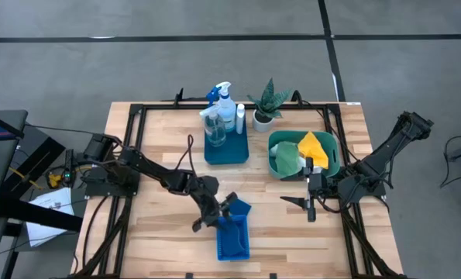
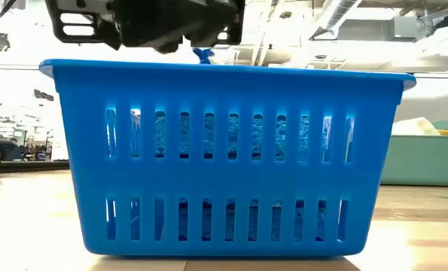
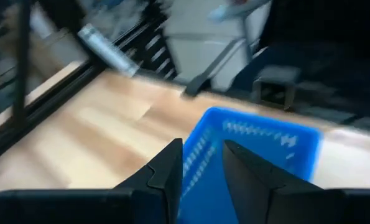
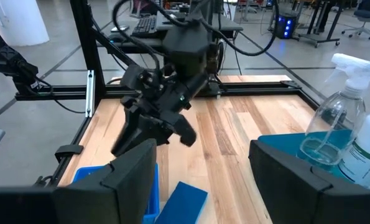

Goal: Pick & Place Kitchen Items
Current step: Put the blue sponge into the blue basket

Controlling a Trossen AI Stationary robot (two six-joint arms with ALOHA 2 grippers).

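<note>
Reading the table (image 1: pixel 160 139) from its largest items down, you should judge the task as partly done at most. The teal tub (image 1: pixel 335 151) holds a green cloth (image 1: pixel 287 159) and a yellow cloth (image 1: pixel 315 145). The blue basket (image 1: pixel 222 246) at the near edge shows textured blue material through its slots in the low view; you cannot tell what it is. The blue tray (image 1: pixel 226 156) carries the spray bottle (image 1: pixel 224 105), the clear bottle (image 1: pixel 213 128) and the white bottle (image 1: pixel 240 116), all upright.

One blue sponge (image 1: pixel 240 208) lies at the far rim of the basket, apparently leaning on it rather than inside.

The left gripper (image 1: pixel 213 215) hangs just beside that sponge, over the basket's rim. Its jaws stand narrowly apart and hold nothing; the sponge lies outside them.

The right gripper (image 1: pixel 304 208) waits beside the tub, jaws wide and empty.
</note>
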